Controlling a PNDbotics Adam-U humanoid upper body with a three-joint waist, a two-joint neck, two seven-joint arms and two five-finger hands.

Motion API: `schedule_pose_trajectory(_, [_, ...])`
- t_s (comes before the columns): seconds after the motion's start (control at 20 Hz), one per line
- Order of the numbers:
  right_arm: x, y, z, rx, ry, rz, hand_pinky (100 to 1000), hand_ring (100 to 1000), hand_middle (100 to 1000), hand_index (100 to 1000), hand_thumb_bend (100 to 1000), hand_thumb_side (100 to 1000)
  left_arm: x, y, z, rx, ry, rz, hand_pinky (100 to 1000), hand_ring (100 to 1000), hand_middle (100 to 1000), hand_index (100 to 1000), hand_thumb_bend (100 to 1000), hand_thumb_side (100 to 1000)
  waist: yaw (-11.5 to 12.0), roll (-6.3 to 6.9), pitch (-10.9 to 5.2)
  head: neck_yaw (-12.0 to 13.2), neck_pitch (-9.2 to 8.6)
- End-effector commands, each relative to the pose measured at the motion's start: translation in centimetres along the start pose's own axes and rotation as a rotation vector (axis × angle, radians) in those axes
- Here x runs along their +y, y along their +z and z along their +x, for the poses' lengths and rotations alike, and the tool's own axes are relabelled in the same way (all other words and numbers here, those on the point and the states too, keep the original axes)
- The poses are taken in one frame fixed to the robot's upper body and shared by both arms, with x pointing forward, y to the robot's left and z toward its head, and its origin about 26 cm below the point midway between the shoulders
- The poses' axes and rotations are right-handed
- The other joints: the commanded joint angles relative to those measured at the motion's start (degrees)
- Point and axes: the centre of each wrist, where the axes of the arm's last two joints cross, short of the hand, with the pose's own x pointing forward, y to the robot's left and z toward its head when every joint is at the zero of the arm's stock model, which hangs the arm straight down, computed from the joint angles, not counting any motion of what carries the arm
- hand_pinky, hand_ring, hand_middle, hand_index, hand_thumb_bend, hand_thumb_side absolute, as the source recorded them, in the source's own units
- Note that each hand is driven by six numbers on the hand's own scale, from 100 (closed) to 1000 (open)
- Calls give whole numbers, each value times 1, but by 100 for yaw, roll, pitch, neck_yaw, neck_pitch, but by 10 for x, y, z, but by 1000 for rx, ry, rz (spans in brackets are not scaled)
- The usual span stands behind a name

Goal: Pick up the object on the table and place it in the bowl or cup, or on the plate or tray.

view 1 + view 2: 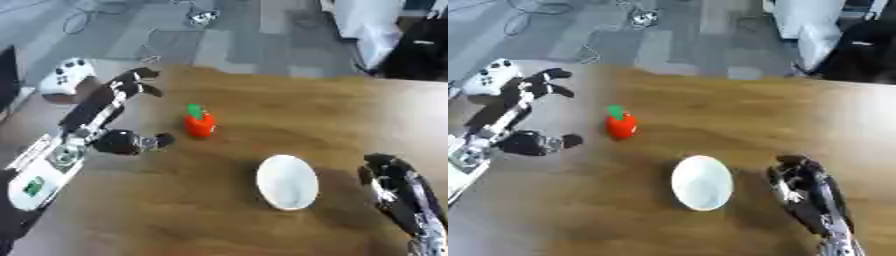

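- Right hand (798,182), black with silver joints, rests low at the right edge just beside the bowl, fingers relaxed and holding nothing.
- White bowl (287,182), smooth and oval from this angle, sits on the wood-grain bench (350,115).
- Red rounded object (199,124) with a green top stands upright near mid-bench, apart from the bowl and both hands.
- Left hand (122,97) stretches along the bench's left side, fingers extended and unclenched, clear of the red object.
- White game controller (66,76) lies at the far left corner, beside the back of the left hand.
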Motion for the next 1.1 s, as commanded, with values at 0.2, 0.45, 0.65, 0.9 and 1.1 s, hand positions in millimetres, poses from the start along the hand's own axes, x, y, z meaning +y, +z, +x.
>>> schedule_pose_trajectory(0.2, [-1, -3, 4, -20, 0, 11, 153, 429, 518, 707, 467, 473, 2, -13, -12, 9, -31, -9, 1000, 1000, 910, 789, 625, 691, -19, 29, -97, 0, 4])
schedule_pose_trajectory(0.45, [-2, -4, 6, -25, -1, 10, 153, 429, 517, 705, 467, 472, -6, -16, -10, 22, 30, 27, 1000, 999, 752, 613, 669, 680, -26, 27, -62, 35, -224])
schedule_pose_trajectory(0.65, [-5, -2, 5, -19, -2, -10, 154, 429, 516, 705, 465, 466, -28, -12, 31, 30, 354, 140, 1000, 960, 727, 543, 683, 662, 36, 38, -13, -37, -345])
schedule_pose_trajectory(0.9, [-4, 3, 5, -9, -10, -49, 157, 433, 520, 706, 460, 460, -74, 6, 86, 87, 835, 226, 1000, 1000, 919, 651, 548, 635, 207, 50, -10, -177, -347])
schedule_pose_trajectory(1.1, [-3, 8, 4, 6, -16, -80, 162, 445, 538, 709, 456, 456, -115, 24, 103, 224, 1082, 359, 1000, 1000, 1000, 786, 435, 713, 344, 47, -37, -296, -394])
